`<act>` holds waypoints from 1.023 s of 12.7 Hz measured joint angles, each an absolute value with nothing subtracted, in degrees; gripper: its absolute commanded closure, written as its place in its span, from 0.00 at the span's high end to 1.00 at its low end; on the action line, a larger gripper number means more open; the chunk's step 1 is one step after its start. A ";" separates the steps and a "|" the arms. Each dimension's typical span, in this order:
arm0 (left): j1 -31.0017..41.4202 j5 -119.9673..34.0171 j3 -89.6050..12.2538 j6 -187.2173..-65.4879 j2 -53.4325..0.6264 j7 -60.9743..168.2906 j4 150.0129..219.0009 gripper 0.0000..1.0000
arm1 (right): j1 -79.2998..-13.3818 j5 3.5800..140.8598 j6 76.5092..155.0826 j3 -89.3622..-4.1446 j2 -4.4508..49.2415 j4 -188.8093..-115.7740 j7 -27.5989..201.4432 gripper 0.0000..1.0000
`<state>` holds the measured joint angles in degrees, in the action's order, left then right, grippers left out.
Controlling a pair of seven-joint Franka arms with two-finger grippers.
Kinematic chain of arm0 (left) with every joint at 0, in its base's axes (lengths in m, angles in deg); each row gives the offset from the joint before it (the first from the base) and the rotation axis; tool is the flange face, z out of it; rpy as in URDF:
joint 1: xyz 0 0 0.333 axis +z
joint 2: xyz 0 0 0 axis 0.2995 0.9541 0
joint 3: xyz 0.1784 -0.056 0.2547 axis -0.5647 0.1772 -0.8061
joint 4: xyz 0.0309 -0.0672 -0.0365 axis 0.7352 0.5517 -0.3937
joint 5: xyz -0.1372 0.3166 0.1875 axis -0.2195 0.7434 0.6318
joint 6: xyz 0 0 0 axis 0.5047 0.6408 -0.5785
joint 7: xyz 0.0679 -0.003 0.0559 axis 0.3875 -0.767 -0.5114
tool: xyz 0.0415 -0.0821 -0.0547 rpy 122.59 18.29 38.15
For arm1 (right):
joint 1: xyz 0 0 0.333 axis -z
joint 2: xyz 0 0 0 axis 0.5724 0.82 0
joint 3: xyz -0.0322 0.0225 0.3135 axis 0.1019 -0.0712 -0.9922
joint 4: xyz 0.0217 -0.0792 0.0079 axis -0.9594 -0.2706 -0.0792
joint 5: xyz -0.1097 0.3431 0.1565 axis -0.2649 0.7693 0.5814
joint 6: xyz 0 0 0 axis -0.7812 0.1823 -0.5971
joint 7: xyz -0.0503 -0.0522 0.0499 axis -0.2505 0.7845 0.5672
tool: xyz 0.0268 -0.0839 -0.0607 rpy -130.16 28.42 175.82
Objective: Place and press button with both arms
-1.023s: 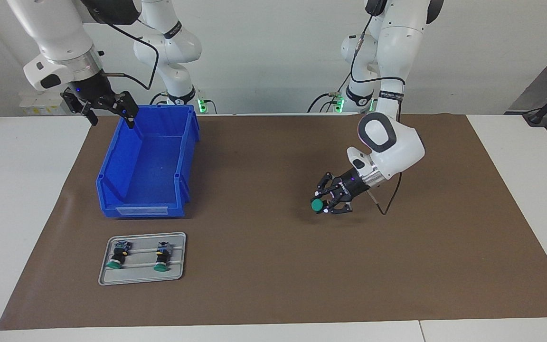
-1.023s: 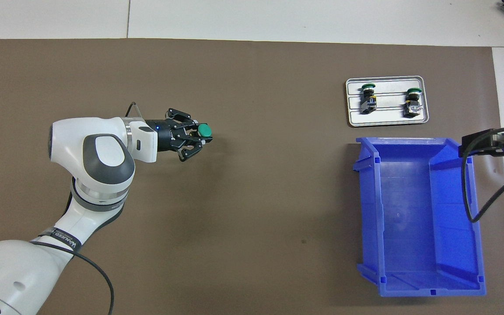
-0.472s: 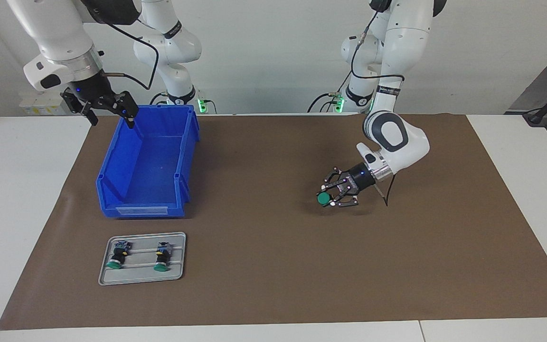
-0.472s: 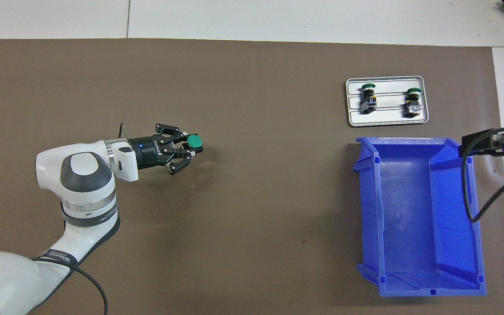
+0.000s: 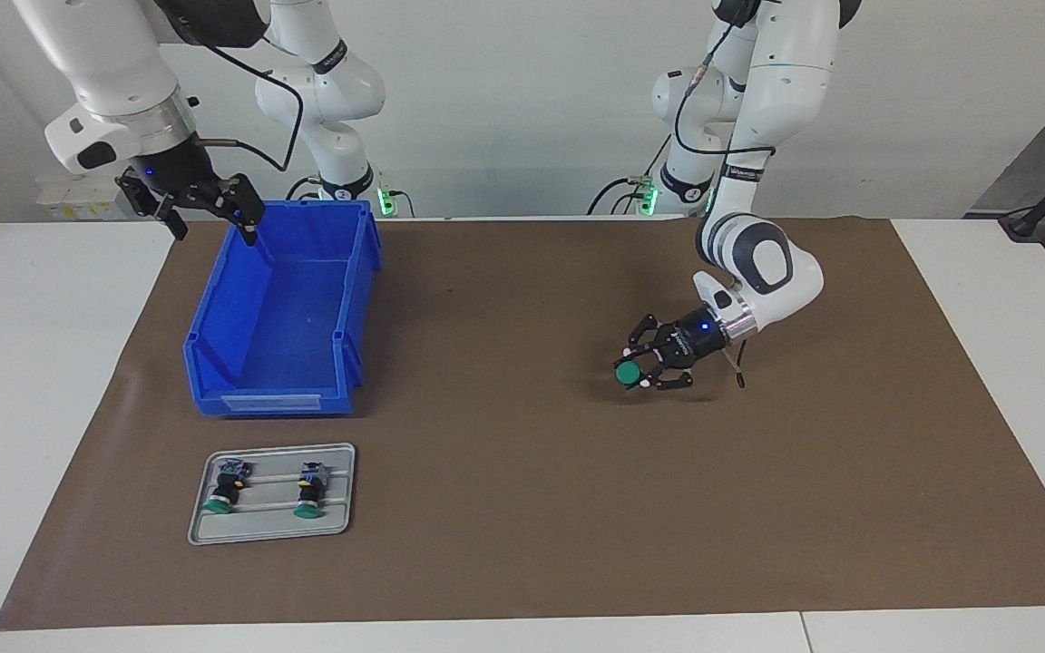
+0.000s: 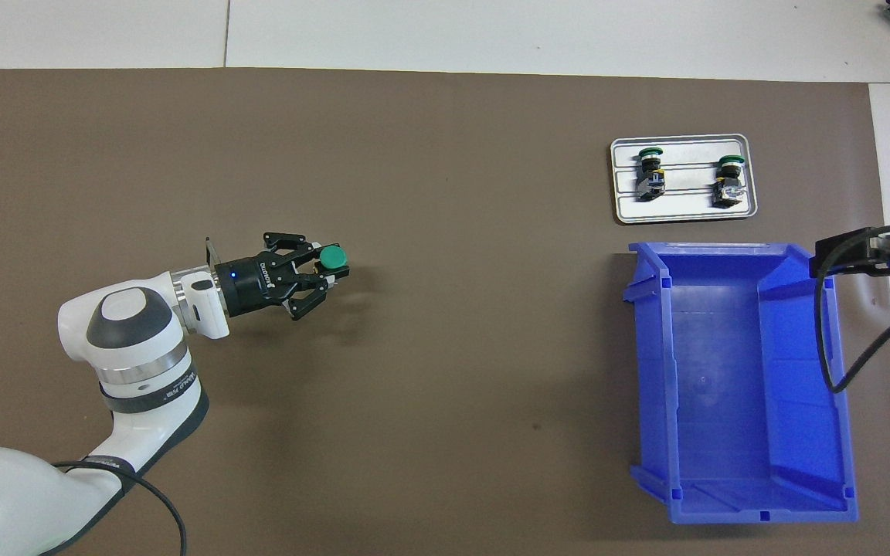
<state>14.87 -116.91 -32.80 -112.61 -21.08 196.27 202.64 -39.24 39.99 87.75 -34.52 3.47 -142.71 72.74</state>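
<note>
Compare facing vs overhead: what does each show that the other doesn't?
Facing only: both arm bases by the wall, and the whole right gripper, jaws open, over the blue plastic bin's corner.

Overhead only: the bin's full floor, bare, with just an edge of that gripper.

Both: the left gripper shut on a green-capped push button over the brown mat, and two more green-capped buttons lying on the grey metal tray.
</note>
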 measured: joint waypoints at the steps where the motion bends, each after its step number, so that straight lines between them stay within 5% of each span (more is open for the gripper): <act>1: 14.86 -119.10 -32.77 -111.98 -21.09 196.60 202.90 0.30 | -39.24 39.99 87.75 -34.52 3.47 -142.71 72.74 1.00; 13: 10.44 -128.45 -32.15 -111.02 -20.83 199.71 203.66 0.31 | -39.24 39.99 87.75 -34.52 3.47 -142.71 72.74 1.00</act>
<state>10.44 -128.45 -32.15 -111.02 -20.83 199.71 203.66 -39.24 39.99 87.75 -34.52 3.47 -142.71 72.74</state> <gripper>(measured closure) 0.617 0.000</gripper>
